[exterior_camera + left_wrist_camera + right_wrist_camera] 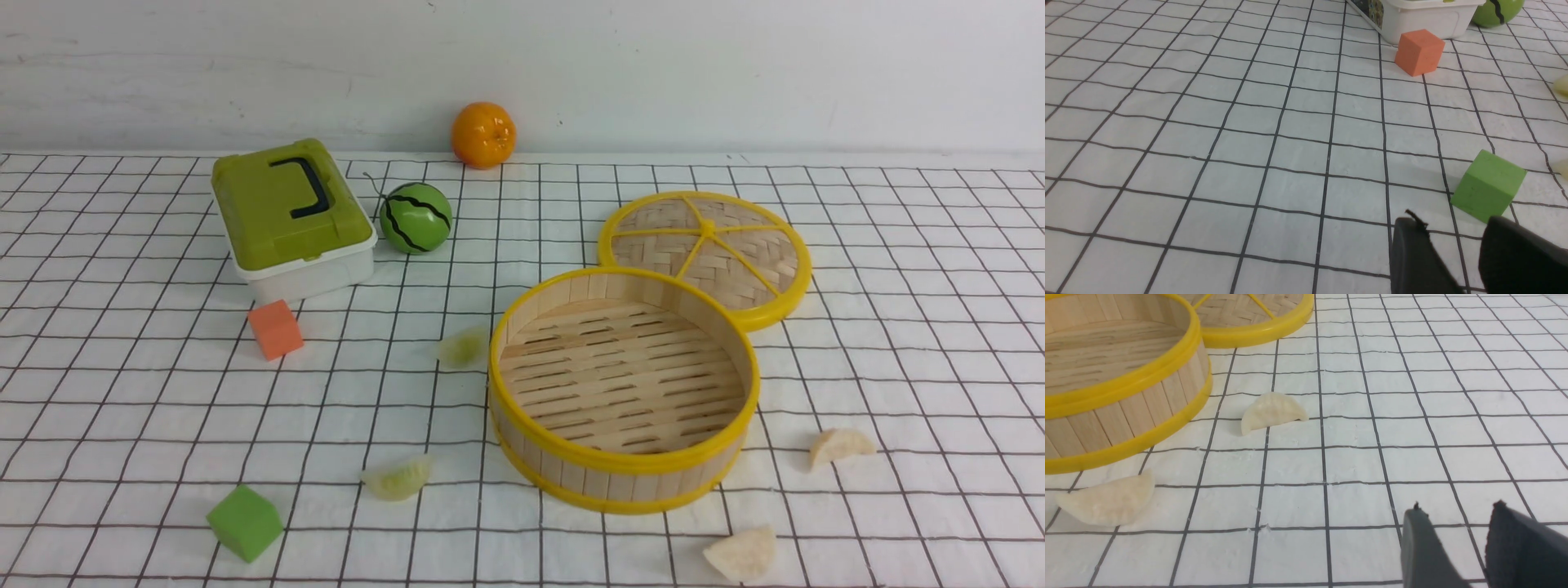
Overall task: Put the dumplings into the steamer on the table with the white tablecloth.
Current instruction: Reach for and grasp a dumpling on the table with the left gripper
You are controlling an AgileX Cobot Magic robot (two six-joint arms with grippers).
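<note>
The empty steamer [624, 472] stands mid-table on the white tablecloth [122, 392]. Two pale green dumplings [463, 348] [397, 478] lie to its left, and two cream ones [841, 446] [743, 554] lie to its right and front. Neither arm shows in the front view. In the left wrist view my left gripper [1451, 222] is open and empty above the cloth, close to a green cube [1488, 185]. My right gripper [1457, 507] is also open and empty, some way from the cream dumplings [1273, 412] [1108, 500] beside the steamer [1126, 396].
The flat woven lid [706, 253] lies behind the steamer on the right, touching it. A green-lidded white box [290, 220], a toy watermelon [415, 217] and an orange [483, 135] sit at the back left. An orange cube [275, 329] and the green cube [245, 523] lie at the left.
</note>
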